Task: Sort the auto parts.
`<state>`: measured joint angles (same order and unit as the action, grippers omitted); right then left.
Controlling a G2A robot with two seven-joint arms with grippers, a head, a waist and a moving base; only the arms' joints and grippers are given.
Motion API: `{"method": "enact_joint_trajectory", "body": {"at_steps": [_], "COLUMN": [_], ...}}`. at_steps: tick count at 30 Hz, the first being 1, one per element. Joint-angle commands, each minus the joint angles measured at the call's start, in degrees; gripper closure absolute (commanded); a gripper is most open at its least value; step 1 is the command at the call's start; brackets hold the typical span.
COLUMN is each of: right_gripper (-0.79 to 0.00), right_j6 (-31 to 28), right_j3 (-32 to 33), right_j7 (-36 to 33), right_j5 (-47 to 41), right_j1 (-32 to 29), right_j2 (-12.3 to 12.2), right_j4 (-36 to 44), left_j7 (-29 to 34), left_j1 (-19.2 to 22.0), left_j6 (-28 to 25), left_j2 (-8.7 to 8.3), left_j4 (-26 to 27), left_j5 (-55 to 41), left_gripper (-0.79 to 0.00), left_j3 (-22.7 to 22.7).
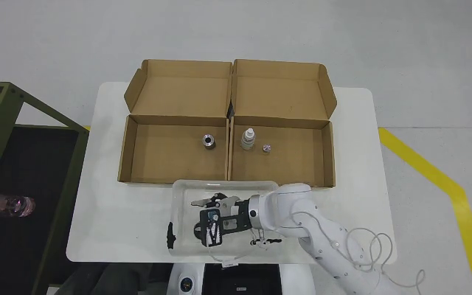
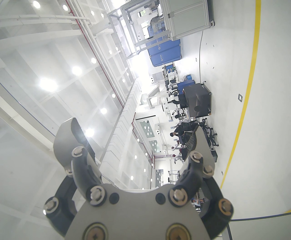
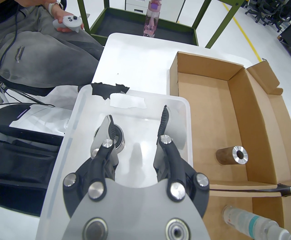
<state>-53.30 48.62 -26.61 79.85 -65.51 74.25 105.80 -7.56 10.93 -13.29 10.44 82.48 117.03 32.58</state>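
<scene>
My right gripper (image 3: 137, 113) is open and hangs above a clear plastic bin (image 3: 72, 127). A steel bearing ring (image 3: 119, 139) lies on the bin floor, partly hidden under one finger (image 3: 109, 127) and outside the gap. In the top view this gripper (image 1: 203, 217) is over the bin (image 1: 181, 193) at the table's front. A metal cylinder (image 3: 232, 155) (image 1: 207, 140) lies in the left cardboard box (image 1: 136, 155). The right box (image 1: 324, 158) holds a small bottle (image 1: 248, 138) (image 3: 250, 223) and a small metal part (image 1: 266, 148). My left gripper (image 2: 134, 131) is open, empty and points out across the room.
Both boxes stand side by side behind the bin with their lids (image 1: 228, 85) folded back. Black tape (image 3: 106, 89) marks the bin's left rim. A green cart (image 1: 15, 147) with a pink bottle (image 3: 151, 20) stands left of the table.
</scene>
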Motion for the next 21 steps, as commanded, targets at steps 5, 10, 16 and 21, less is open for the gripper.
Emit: {"method": "enact_joint_trajectory", "body": {"at_steps": [5, 10, 16, 21], "right_gripper": [-0.369, -0.372, -0.4, -0.434], "right_j6": [-0.1, -1.0, -1.4, -1.4], "right_j3": [-0.6, -1.3, -2.2, -2.9], "right_j7": [1.7, 2.6, 3.2, 3.6], "right_j5": [2.0, 3.0, 4.2, 5.1], "right_j1": [-1.2, -1.9, -2.1, -1.9], "right_j2": [-0.5, -0.9, -1.2, -1.4], "right_j4": [-1.6, -2.4, -2.9, -3.4], "left_j7": [0.0, 0.0, 0.0, 0.0], "left_j1": [0.0, 0.0, 0.0, 0.0], "left_j6": [0.0, 0.0, 0.0, 0.0], "left_j2": [0.0, 0.0, 0.0, 0.0], "left_j4": [0.0, 0.0, 0.0, 0.0], "left_j5": [0.0, 0.0, 0.0, 0.0], "left_gripper": [-0.785, -0.785, -0.785, -0.785], "left_j3": [0.0, 0.0, 0.0, 0.0]}}
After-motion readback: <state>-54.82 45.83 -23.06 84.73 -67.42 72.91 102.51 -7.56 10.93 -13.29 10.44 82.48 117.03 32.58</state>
